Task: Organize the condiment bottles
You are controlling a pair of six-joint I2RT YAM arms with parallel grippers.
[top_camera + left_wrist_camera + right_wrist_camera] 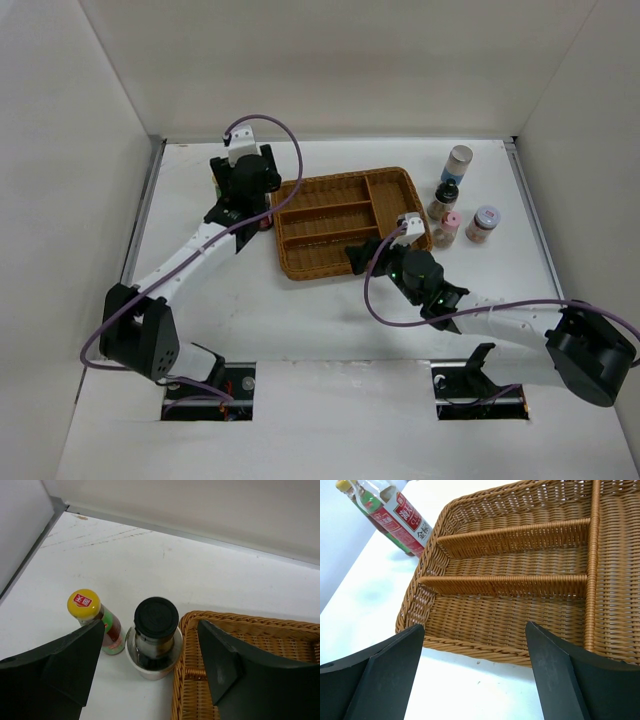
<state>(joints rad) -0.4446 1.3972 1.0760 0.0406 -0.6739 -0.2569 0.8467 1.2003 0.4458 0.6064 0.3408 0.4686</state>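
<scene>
The tray (340,178) sits in the middle of the table (320,320). Inside it, three long slots lie one behind the other on the left. One more slot runs front to back on the right.

Two bottles stand on the table by the tray's far left corner. The glass bottle (156,625) is just beside the tray's rim. The sauce bottle (92,615) is just left of it.

Four more stand on the table to the right of the tray. The shaker (459,160) is farthest back. The back jar (446,196) is in front of it. The front jar (446,229) comes next, close to the tray's right rim. The side jar (483,223) is just right of the front jar.
</scene>
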